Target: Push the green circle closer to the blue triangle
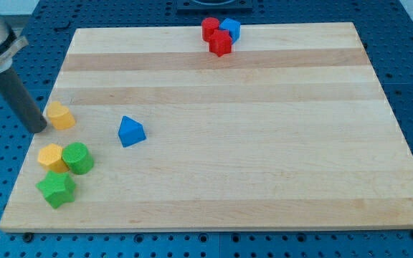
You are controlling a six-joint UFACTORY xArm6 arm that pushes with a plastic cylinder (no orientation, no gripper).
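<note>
The green circle (pixel 78 158) is a round green block near the board's lower left. The blue triangle (pixel 130 132) lies up and to the right of it, a short gap away. My tip (pixel 40 130) is at the board's left edge, just left of a yellow block (pixel 60 115), up and to the left of the green circle and not touching it.
A second yellow block (pixel 51 157) touches the green circle's left side. A green star (pixel 56 188) lies just below them. Two red blocks (pixel 210 28) (pixel 221 44) and a blue block (pixel 230 29) cluster at the top edge of the wooden board (pixel 264 143).
</note>
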